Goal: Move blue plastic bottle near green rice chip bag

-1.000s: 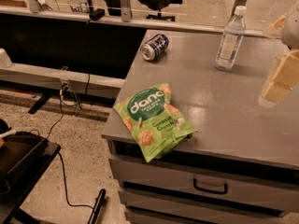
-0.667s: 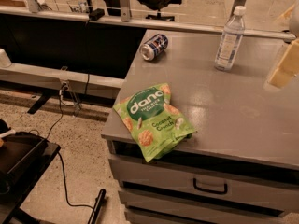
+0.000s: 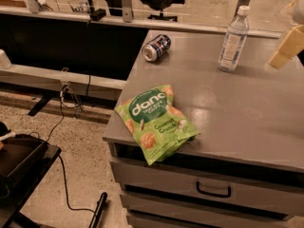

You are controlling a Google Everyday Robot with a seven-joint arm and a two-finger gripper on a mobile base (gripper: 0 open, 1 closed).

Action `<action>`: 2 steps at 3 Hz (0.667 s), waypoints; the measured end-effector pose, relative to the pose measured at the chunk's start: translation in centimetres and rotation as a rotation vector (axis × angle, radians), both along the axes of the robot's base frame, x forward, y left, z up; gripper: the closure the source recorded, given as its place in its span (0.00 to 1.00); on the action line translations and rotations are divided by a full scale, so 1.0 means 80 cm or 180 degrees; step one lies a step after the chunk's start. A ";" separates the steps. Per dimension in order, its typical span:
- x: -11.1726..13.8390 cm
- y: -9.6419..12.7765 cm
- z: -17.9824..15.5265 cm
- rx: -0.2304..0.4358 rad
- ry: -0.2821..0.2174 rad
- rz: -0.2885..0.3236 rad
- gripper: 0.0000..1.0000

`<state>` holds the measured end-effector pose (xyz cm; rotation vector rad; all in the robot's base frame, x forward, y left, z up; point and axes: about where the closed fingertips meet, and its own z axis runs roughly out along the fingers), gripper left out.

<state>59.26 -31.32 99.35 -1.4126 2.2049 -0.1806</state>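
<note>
The blue plastic bottle (image 3: 233, 39) stands upright at the back of the grey cabinet top, clear with a white cap and a pale label. The green rice chip bag (image 3: 155, 120) lies flat at the front left corner, partly overhanging the edge. My gripper (image 3: 288, 45) shows at the far right edge as a pale yellow finger, right of the bottle and apart from it, above the surface. It holds nothing that I can see.
A blue-and-silver drink can (image 3: 156, 47) lies on its side at the back left of the grey cabinet top (image 3: 237, 108). Drawers (image 3: 213, 189) are below the front edge. A black cart (image 3: 19, 165) and cables stand on the floor to the left.
My gripper has moved level, toward the back of the cabinet top. The bottle, bag and can have not moved.
</note>
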 end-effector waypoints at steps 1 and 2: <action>0.044 0.000 -0.002 0.0179 -0.0151 0.0018 0.00; 0.077 0.002 -0.009 0.0435 -0.0261 -0.0040 0.00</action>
